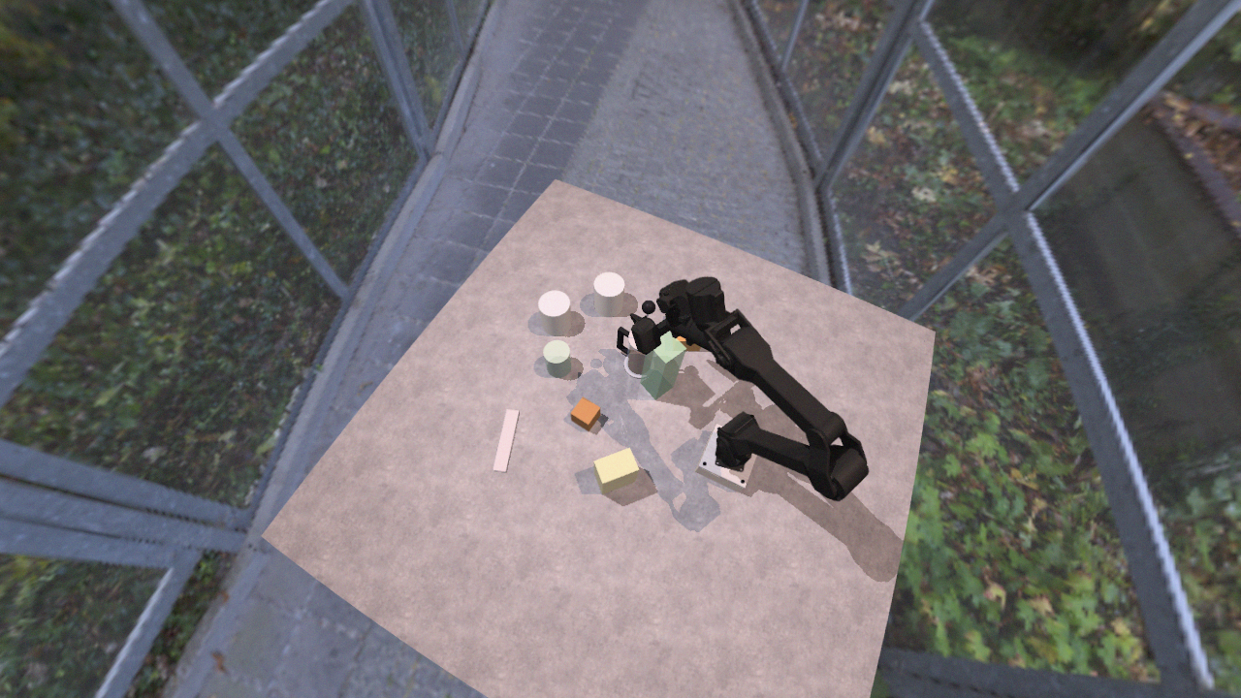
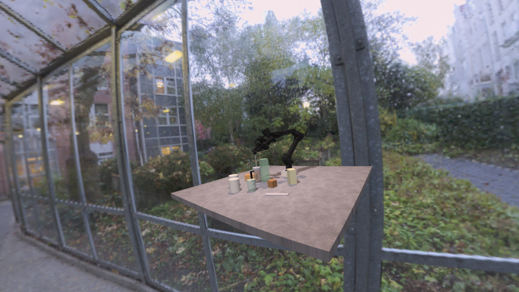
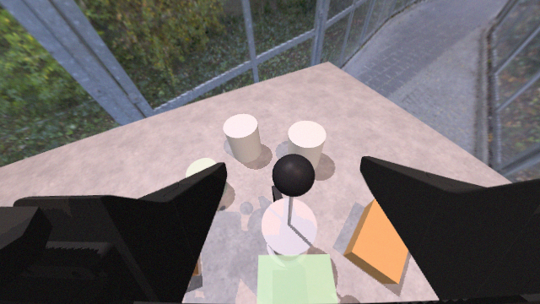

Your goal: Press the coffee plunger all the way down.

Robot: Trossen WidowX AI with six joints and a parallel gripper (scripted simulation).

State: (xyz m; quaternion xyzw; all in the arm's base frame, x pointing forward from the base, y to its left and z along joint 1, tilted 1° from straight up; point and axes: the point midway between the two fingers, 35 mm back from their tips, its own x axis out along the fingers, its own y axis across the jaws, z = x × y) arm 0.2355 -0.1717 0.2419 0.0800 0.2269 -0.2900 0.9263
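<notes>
coffee plunger, raised above the upright press, toward the tabletop's upper corner in the top view. gripper spread almost fully, holding nothing; presumably placed around the knob for centring before a straight downward push. green block close beside the press, perhaps limiting clearance. in exterior view, long exposed rod, indistinct from the top; in wrist view, orange block, largely arm-covered from above.

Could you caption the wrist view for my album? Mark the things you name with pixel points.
Open gripper (image 3: 292,165), black plunger knob (image 3: 294,175) raised above the coffee press (image 3: 280,236).
</notes>
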